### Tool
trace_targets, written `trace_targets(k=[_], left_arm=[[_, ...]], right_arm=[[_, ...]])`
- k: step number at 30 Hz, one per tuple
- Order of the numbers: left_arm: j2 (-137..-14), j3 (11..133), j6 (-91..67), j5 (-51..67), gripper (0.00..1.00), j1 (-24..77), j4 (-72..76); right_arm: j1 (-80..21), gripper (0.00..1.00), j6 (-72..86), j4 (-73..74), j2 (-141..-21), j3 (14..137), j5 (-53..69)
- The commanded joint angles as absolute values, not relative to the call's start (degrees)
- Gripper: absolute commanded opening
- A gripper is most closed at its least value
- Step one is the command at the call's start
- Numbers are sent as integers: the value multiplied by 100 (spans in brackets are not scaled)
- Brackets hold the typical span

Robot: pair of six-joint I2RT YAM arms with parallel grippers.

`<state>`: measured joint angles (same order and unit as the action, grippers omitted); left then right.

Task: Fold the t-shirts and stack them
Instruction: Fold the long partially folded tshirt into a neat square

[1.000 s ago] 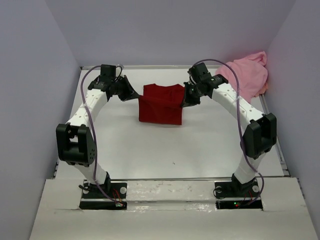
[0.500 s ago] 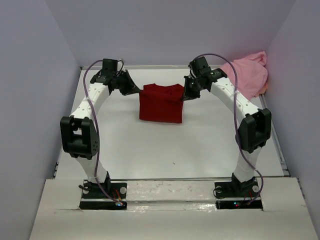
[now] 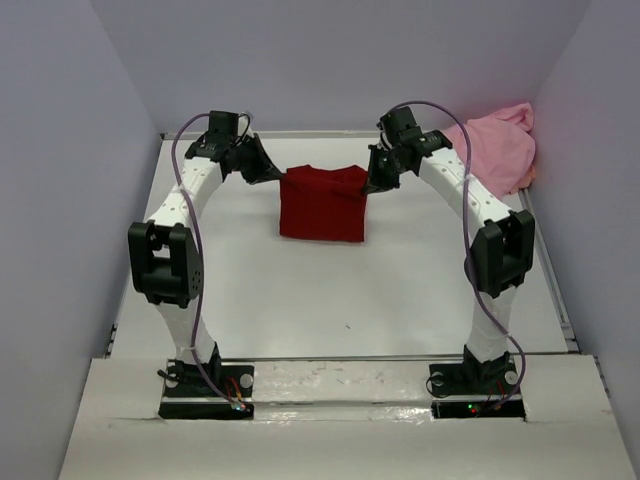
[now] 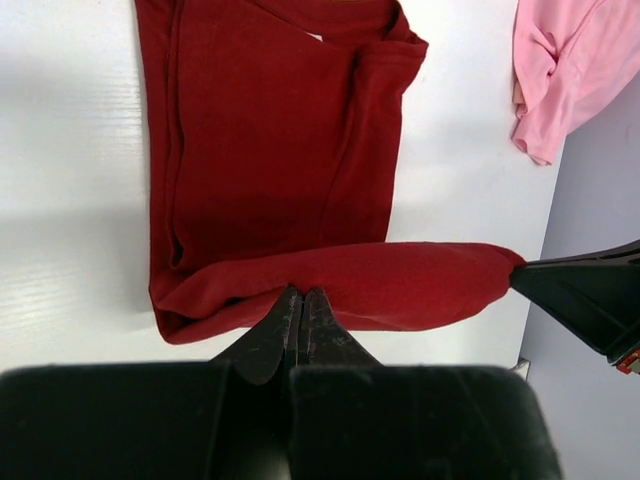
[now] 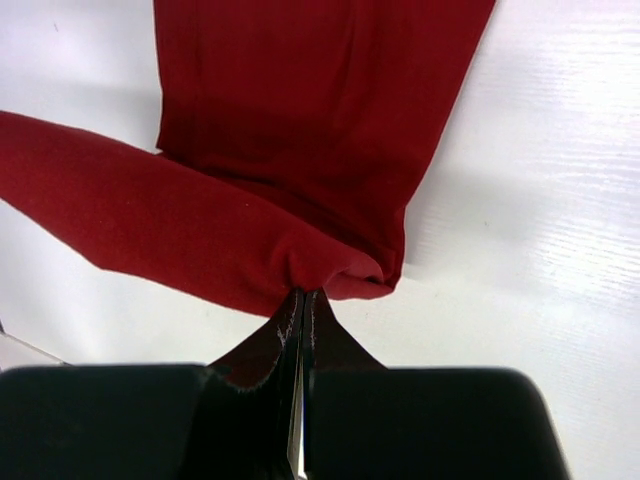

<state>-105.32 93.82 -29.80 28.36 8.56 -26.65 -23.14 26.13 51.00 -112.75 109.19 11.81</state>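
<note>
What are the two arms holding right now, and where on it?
The red shirt: left jaws and right jaws each pinch one end of its raised hem.

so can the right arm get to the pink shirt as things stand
Probably not yet: the right hand is shut on an edge of the dark red shirt. The pink shirt lies heaped in the far right corner, beside that arm with nothing between, so once freed it likely could.

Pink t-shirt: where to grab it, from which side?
Pinch a loose edge on the left side of the pink t-shirt, coming from above. It lies crumpled in the far right corner, so the walls likely block its far and right sides. The right gripper, nearest, is shut on the dark red t-shirt.
</note>
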Motion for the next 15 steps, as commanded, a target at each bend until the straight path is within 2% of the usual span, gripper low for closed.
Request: trace_targets(k=[1, 15], left_arm=[[-10608, 9738, -2839, 2936, 2, 844, -2654], [-11460, 10590, -2795, 2997, 2, 844, -2689]], right_arm=[[-2188, 0, 2444, 5089, -11434, 11372, 1178], [-1960, 0, 2364, 5098, -12287, 12260, 1309]])
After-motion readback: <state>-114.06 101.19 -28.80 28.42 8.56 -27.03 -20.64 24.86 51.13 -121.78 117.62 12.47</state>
